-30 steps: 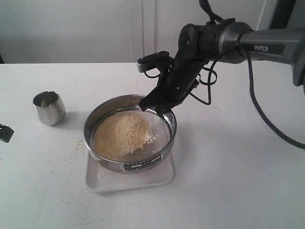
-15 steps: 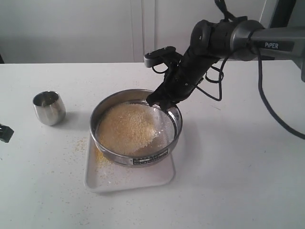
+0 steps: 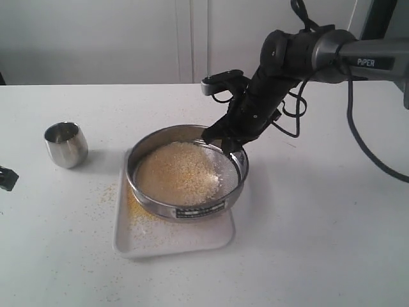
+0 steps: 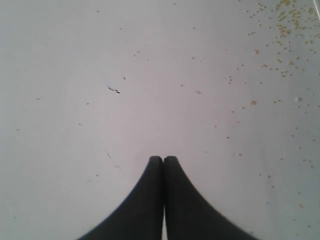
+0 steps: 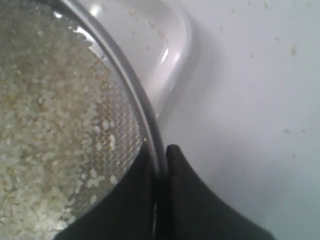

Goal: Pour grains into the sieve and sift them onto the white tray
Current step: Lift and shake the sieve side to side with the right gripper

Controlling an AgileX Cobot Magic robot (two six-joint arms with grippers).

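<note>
The round steel sieve (image 3: 225,198) sits over the white tray (image 3: 192,238), with its label facing the front. A heap of pale grains (image 3: 177,173) fills most of its mesh. Yellow grains (image 3: 135,214) lie on the tray beside the sieve. My right gripper (image 3: 225,142) is shut on the sieve's far right rim (image 5: 131,84), one finger inside and one outside. The right wrist view shows pale grains (image 5: 45,125) on the mesh and a tray corner (image 5: 176,45). My left gripper (image 4: 163,159) is shut and empty over bare table with scattered yellow grains (image 4: 280,30).
A small rounded steel cup (image 3: 66,144) stands on the table left of the tray. Loose yellow grains (image 3: 105,195) dot the table between the cup and the tray. A dark tip of the left arm (image 3: 6,178) shows at the left edge.
My right gripper has carried the sieve to the right and slightly back over the tray. The grain heap has shifted in the mesh, and more yellow grains lie on the tray's left part.
</note>
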